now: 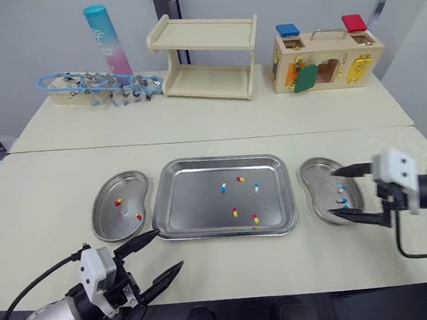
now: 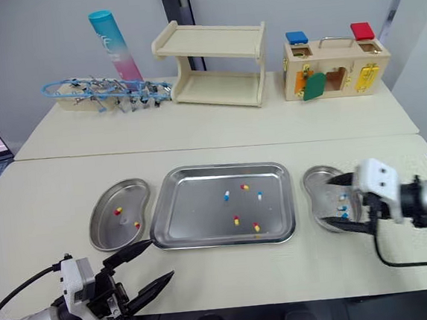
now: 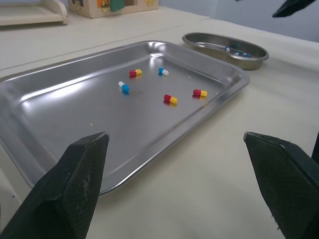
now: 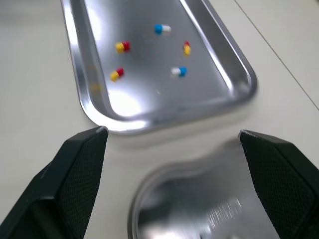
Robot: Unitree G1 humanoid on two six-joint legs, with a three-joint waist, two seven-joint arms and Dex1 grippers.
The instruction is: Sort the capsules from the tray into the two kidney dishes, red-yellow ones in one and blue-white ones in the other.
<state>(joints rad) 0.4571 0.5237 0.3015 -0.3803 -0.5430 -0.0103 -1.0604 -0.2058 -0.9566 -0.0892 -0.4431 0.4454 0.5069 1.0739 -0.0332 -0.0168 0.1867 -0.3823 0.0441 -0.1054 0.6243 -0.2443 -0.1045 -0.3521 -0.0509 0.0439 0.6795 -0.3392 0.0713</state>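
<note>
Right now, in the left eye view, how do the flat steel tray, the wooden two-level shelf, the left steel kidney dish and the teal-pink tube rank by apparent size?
1. Flat steel tray
2. Wooden two-level shelf, close behind; it stands farther away, so unsure
3. Left steel kidney dish
4. Teal-pink tube

Bright, even rm light, soft shadows on table [image 1: 282,259], white glare patches on tray [image 4: 127,107] btm.

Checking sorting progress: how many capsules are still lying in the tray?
5 in the tray. Three red-yellow capsules: one near the far rim, two nearer the robot. Two blue-white capsules mid-tray. None looks hidden.
</note>
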